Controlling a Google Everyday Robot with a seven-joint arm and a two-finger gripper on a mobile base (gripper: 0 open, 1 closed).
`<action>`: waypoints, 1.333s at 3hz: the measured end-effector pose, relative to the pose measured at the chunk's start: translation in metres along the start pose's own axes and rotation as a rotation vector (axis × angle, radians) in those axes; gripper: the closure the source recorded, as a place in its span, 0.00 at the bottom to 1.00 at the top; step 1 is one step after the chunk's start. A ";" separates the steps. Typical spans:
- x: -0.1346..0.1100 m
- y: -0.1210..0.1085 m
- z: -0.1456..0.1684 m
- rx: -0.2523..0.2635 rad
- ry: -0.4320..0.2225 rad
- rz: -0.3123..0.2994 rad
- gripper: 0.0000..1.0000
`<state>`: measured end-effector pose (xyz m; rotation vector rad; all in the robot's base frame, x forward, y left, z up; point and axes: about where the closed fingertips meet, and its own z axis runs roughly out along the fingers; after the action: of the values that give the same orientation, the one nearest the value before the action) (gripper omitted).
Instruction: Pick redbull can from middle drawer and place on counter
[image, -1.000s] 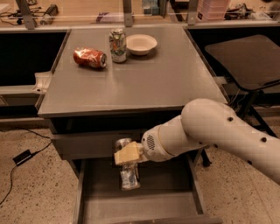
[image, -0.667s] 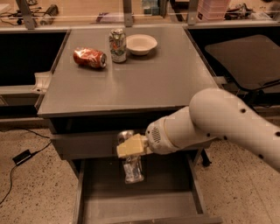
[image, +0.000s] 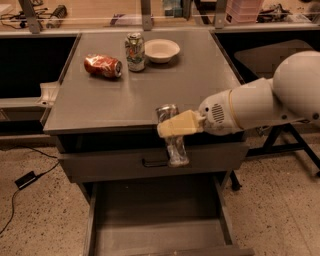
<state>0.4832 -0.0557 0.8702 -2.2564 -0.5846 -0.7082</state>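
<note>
Before the grey counter (image: 150, 92), above the open middle drawer (image: 155, 212), the gripper (image: 169, 129) clamps the redbull can (image: 177, 151).

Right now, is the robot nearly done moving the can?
About halfway. Done: the redbull can is out of the open middle drawer. In hand: the gripper holds it in the air at the front edge of the counter. Left: set it down on top and let go.
</note>
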 end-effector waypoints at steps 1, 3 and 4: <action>0.055 0.023 -0.025 -0.019 0.107 -0.080 1.00; 0.147 0.040 -0.050 -0.111 0.366 -0.252 1.00; 0.173 0.050 -0.051 -0.168 0.493 -0.288 1.00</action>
<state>0.6257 -0.0900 0.9863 -2.0473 -0.6243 -1.4506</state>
